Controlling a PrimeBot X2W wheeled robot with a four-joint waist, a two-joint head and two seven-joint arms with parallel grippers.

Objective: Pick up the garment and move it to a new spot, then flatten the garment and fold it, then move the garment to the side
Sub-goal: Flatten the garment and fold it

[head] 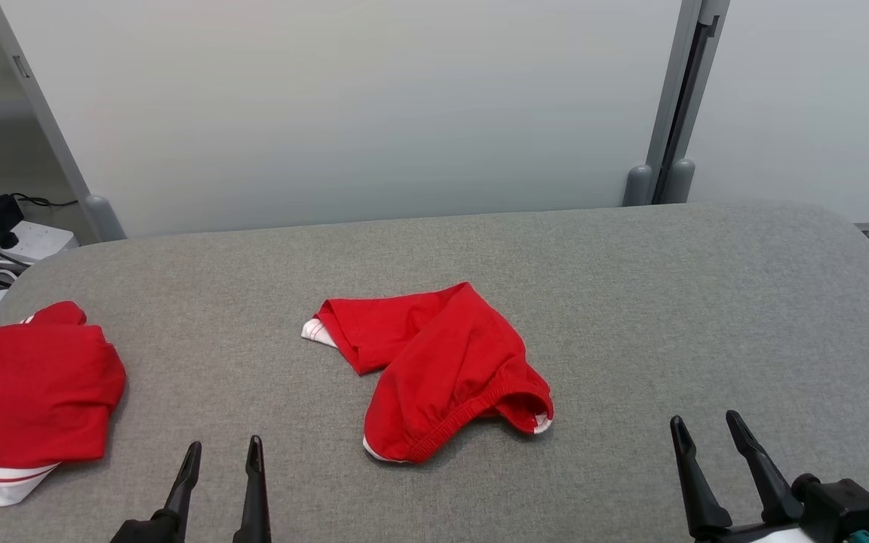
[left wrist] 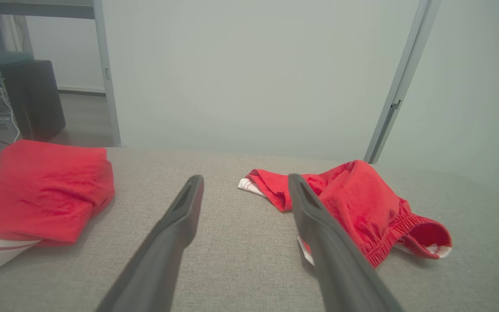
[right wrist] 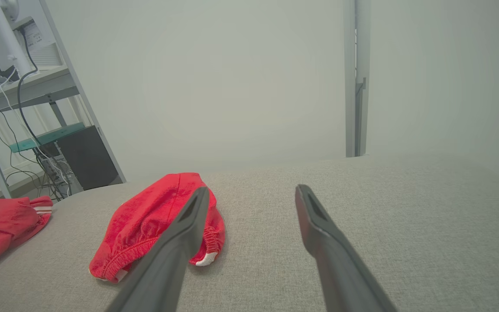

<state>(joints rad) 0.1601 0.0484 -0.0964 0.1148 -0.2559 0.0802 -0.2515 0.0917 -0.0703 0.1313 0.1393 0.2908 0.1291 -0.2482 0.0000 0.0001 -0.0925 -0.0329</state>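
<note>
The crumpled red shorts (head: 442,362) lie mid-table on the grey fabric table (head: 668,302), farther out than both grippers and between them. Their long axis runs diagonally, from the white-trimmed leg hem (head: 315,329) at far left to the elastic waistband (head: 457,430) at near right. The left gripper (head: 223,445) and right gripper (head: 702,417) both hover at the near edge with jaws spread wide and empty. Neither looks clearly nearer; the waistband faces the right one. A second red garment (head: 35,385) sits at far left, well apart
</note>
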